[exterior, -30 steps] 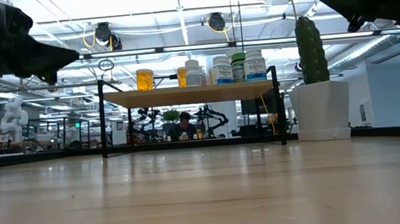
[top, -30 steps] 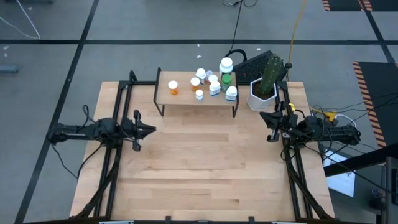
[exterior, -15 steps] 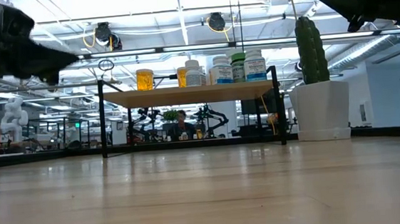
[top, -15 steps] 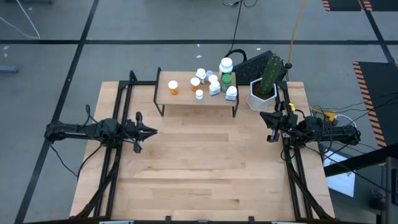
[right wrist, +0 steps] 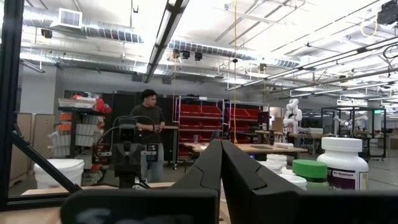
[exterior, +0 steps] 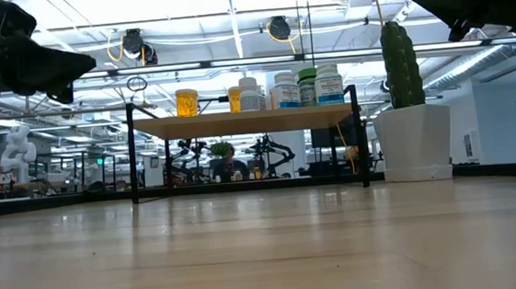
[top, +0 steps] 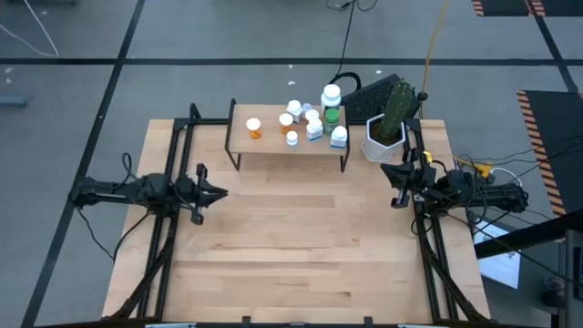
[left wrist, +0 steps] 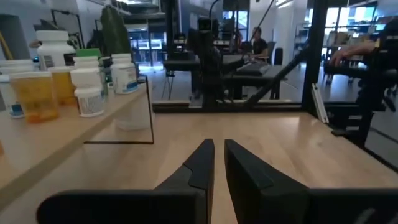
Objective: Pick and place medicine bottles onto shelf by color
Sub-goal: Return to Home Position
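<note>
The shelf [top: 287,144] stands at the table's far middle on thin black legs. On its top board stand several medicine bottles: two orange ones [top: 254,128] toward the left, small white ones [top: 314,128], a green one [top: 332,115] and a larger white one [top: 332,94]. The low view shows them in a row [exterior: 285,90] on the board [exterior: 247,120]. My left gripper [top: 225,191] hovers shut at the table's left, pointing level toward the middle, with nothing held [left wrist: 219,149]. My right gripper [top: 388,171] hovers shut at the table's right, tipped slightly up, also with nothing [right wrist: 222,144].
A white planter with a cactus [top: 386,133] stands right of the shelf, close to my right gripper. A dark chair-like object stands behind it, beyond the table. Bare wooden tabletop [top: 301,237] spreads between the arms and toward the near edge. People show in the room beyond.
</note>
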Robot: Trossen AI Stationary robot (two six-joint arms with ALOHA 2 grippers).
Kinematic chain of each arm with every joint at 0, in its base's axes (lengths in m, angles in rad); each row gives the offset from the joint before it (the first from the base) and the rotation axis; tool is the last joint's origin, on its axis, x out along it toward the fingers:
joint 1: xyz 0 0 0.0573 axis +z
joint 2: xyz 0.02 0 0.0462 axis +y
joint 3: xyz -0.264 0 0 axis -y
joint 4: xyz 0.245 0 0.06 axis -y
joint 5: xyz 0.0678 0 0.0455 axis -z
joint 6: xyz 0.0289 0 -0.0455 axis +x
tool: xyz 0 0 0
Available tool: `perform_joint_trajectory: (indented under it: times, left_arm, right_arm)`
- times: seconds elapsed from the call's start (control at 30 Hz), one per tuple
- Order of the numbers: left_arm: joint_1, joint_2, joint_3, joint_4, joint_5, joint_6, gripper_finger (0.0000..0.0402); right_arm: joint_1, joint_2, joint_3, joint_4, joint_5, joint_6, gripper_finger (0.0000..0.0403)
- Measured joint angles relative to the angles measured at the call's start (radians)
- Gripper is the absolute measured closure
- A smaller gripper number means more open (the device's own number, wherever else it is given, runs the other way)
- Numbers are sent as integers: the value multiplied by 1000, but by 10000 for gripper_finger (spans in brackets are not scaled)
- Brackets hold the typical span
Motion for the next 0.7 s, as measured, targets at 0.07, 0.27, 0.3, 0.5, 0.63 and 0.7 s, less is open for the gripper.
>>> perform_joint_trajectory:
  times: [0.07,0.27,0.3,0.5,0.63,0.7]
  left_arm:
    - [0,0,0,-3,0,0,360]
    - [26,0,0,-3,0,0,360]
    - [37,0,0,-19,0,0,360]
    - [84,-1,1,-28,0,0,360]
    - [83,-1,1,-26,0,0,360]
    - [77,-1,1,-23,0,0,360]
  right_arm:
    - [0,0,0,0,0,0,403]
    - [0,0,0,0,0,0,403]
    - [0,0,0,0,0,0,403]
    - [0,0,0,0,0,0,403]
    - [0,0,0,0,0,0,403]
    - [0,0,0,0,0,0,403]
